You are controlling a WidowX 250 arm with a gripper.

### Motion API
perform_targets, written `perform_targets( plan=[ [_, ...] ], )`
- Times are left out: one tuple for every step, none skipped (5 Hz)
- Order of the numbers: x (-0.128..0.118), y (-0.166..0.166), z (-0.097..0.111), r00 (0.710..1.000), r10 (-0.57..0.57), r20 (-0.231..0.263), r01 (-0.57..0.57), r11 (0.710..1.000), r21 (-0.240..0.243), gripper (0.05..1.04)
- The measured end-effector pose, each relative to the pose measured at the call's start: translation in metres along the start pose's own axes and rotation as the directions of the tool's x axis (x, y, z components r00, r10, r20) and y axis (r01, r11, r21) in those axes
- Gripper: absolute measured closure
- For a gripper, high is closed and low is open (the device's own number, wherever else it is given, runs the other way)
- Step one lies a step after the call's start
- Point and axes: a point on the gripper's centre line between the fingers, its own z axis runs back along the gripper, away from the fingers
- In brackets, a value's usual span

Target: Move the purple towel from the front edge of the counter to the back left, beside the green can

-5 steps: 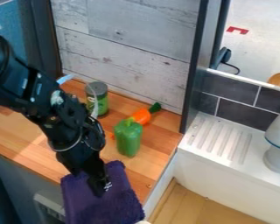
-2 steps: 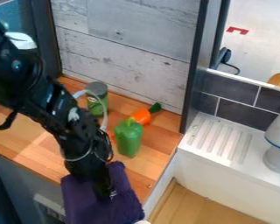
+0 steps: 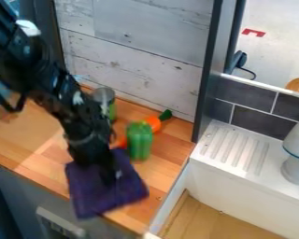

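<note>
Purple cloth (image 3: 93, 198) lay mostly on the wooden surface (image 3: 27, 140), its lower left corner reaching past the front edge. It looked light, soft and floppy, with little to break and a fabric face that would probably grip well rather than slip. A pinch of raised fabric near the middle seemed the surest hold; a grasp at one corner would likely have let the rest droop and trail.

The tool (image 3: 114, 175) pointed down at the cloth, overlapping its upper middle in the view; whether it was open or closed on the fabric, I could not tell.

Just beyond the cloth's upper right side stood a green pepper (image 3: 140, 142), upright and probably firmer than the cloth. Behind it, partly hidden, lay an orange carrot (image 3: 153, 123), its green top towards the wall panel (image 3: 139, 51). A can (image 3: 104, 94) stood farther back, near that panel and partly covered by the arm (image 3: 64, 100). Off to the right was a white ribbed drainer (image 3: 258, 163).
</note>
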Motion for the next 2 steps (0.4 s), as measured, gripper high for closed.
perform_targets(
  plan=[
    [0.020,0.046,-0.007,0.995,0.101,-0.001,-0.100,0.994,0.039,0.082],
    [0.033,0.079,-0.012,0.988,0.156,-0.005,-0.155,0.986,0.064,0.082]
  ],
)
